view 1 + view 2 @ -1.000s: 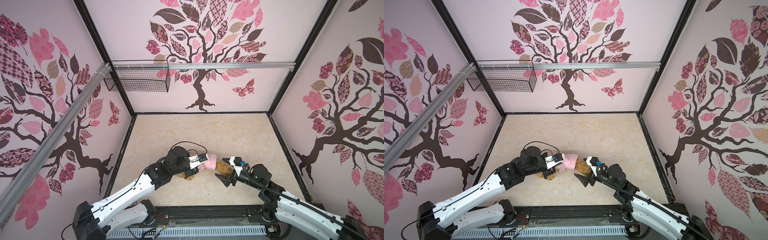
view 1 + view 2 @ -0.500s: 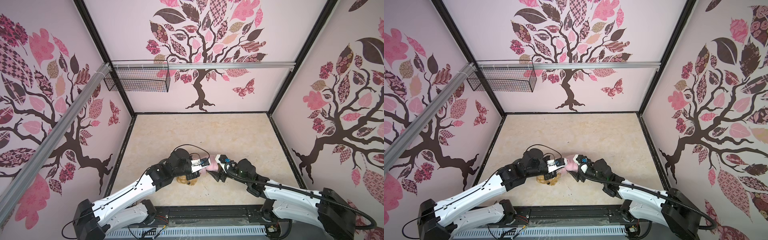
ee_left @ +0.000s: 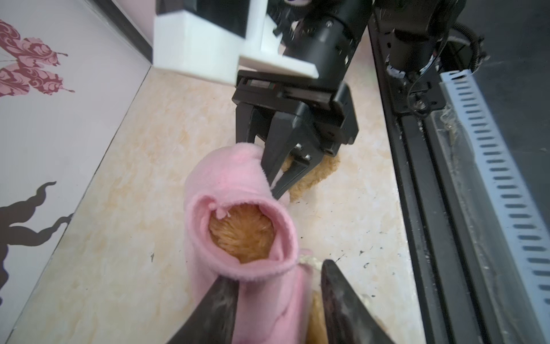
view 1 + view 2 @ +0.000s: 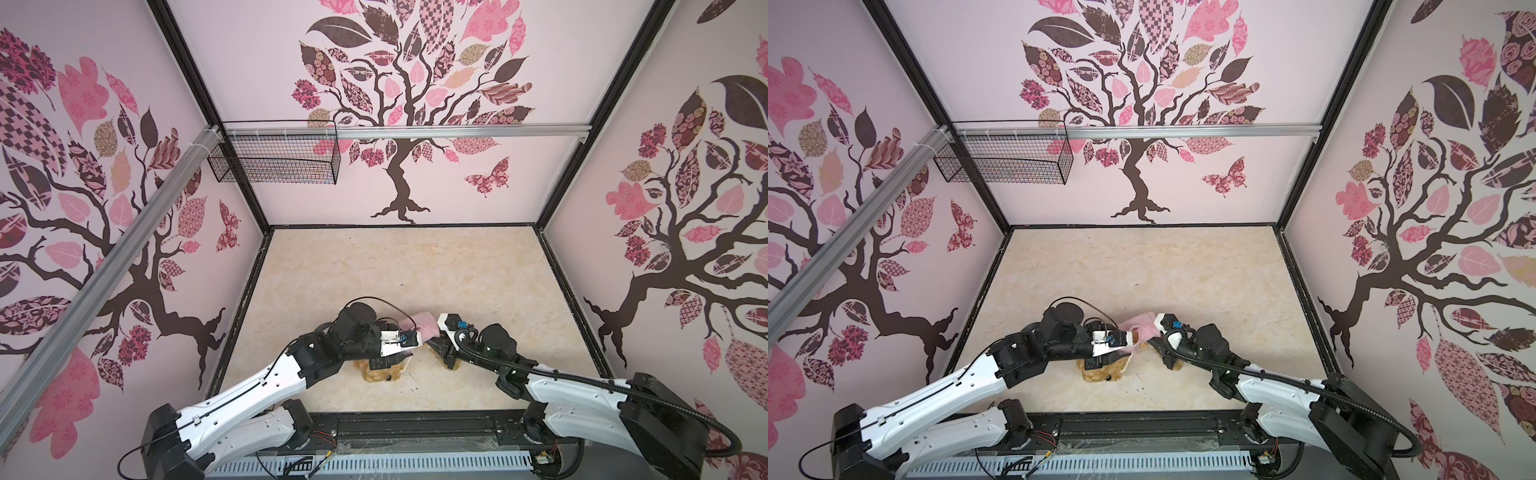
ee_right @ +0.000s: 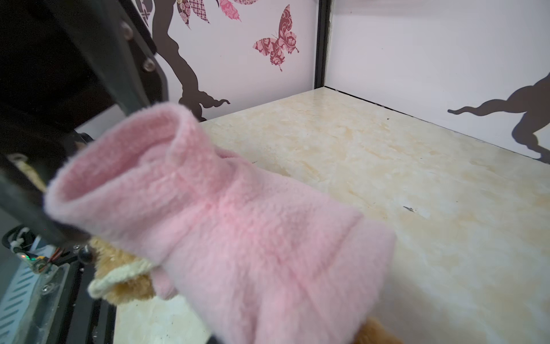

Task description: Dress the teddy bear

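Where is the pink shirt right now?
In both top views the pink shirt is near the front middle of the table, partly over the teddy bear, between the left gripper and the right gripper, which pinches its edge.

Black wire basket (image 4: 274, 158) under an aluminium rail (image 4: 478, 132), tree-decal back wall (image 4: 257, 62), beige marbled tabletop (image 4: 395, 266).

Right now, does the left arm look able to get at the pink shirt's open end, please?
Probably yes: the left gripper stands open astride the pink shirt, with nothing between them; the right gripper pinches only the shirt's far edge.
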Motion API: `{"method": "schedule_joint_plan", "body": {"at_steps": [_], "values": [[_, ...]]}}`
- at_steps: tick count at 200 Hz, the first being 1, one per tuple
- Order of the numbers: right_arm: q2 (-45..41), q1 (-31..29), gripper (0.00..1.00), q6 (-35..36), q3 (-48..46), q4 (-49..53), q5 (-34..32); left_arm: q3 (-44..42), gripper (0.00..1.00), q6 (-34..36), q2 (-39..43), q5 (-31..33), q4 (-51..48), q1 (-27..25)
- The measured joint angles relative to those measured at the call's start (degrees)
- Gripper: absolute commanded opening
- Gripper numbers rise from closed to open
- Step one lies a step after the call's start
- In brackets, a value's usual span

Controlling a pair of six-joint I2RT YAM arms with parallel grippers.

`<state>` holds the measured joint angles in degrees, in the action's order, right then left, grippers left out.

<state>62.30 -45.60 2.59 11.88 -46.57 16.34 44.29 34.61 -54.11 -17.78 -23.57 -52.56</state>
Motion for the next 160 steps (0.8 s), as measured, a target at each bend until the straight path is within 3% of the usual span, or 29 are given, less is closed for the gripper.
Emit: {"method": "schedule_joint_plan", "body": {"at_steps": [18, 44, 73, 160], "values": [[0.33, 0.00, 0.17, 0.96, -0.70, 0.09, -0.22, 0.07, 0.52, -0.26, 3.15, 0.00, -0.90, -0.15], [0.74, 0.00, 0.16, 2.03, -0.72, -0.02, -0.22, 0.50, 0.28, -2.08, 6.75, 0.72, -1.40, -0.24], [1.18, 0.00, 0.16, 2.38, -0.72, -0.37, -0.20, 4.17, 0.17, -3.65, 4.37, 2.01, -2.78, -1.88], [1.03, 0.00, 0.16, 2.38, -0.72, -0.92, -0.22, 13.84, 0.08, -0.83, -9.84, 7.89, -10.78, -3.37]]}}
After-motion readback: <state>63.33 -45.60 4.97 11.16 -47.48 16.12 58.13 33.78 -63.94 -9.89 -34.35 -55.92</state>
